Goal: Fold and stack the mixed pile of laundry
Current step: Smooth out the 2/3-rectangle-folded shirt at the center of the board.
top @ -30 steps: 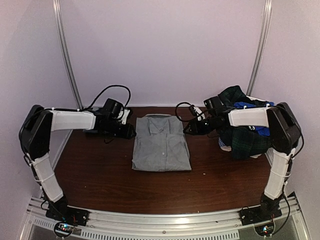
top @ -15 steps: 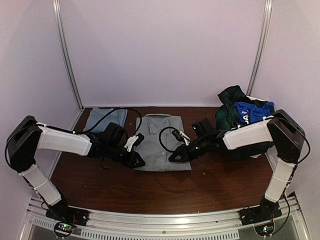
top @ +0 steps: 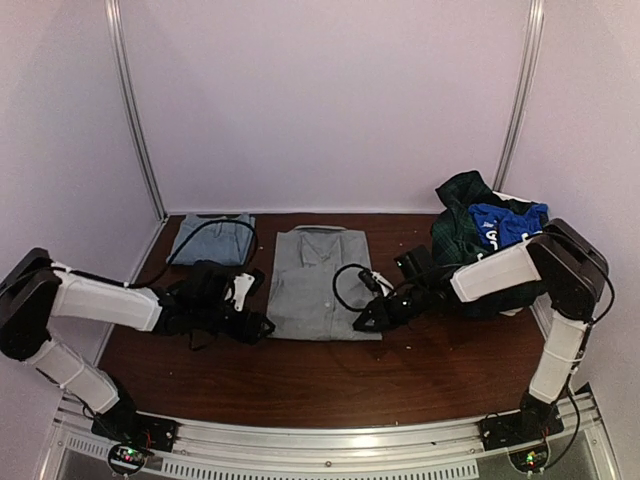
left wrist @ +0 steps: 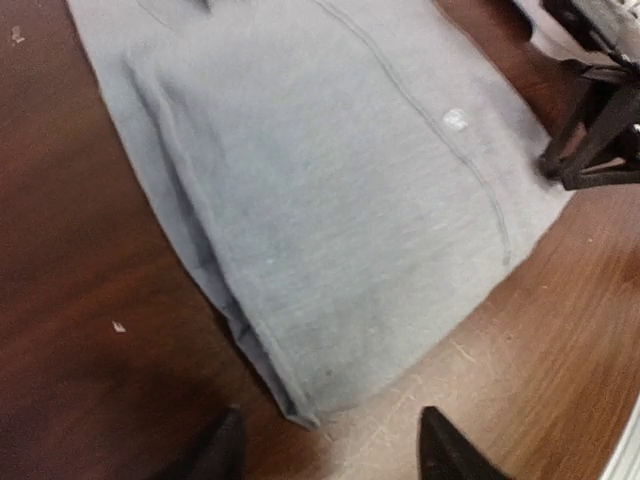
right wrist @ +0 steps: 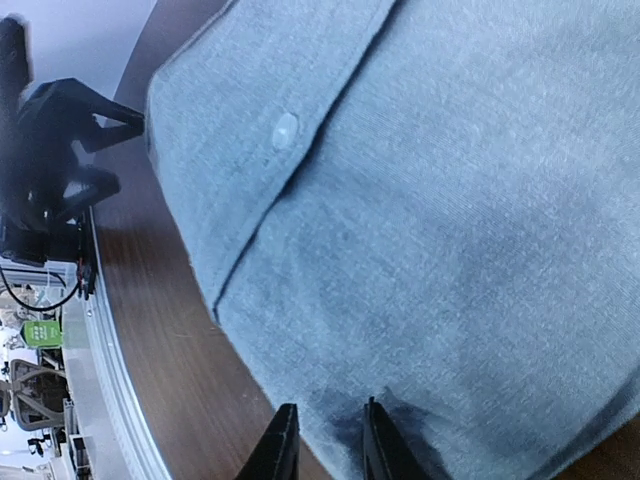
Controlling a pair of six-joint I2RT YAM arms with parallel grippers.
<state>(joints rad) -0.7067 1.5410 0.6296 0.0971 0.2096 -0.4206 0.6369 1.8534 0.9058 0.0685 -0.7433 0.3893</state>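
Clearly the mixed laundry pile is soft, light work. It is a rumpled heap at the far right corner of the table, dark plaid for the most part, with a bright blue piece on top. My right arm crosses its near side. I judge it limp and tangled, so one tug may drag its neighbours along. I would pinch a single loose edge high on the heap, the blue piece being the easiest. As a heap it points nowhere. Its bulk seems to run far to near along the right edge, peaking at the far end.

The garment in hand is the folded grey shirt, flat at mid-table. Its collar is to the far side and its long axis runs near to far. It looks thin and floppy, so I expect it to sag unless both near corners are taken together.

My left gripper stands wide, its fingers straddling the shirt's near left corner without touching it. My right gripper is narrow, at the near right hem with a little cloth between the fingers. It has not bitten yet.

A small flat stack of blue-grey garments lies at the far left, well apart from the pile.
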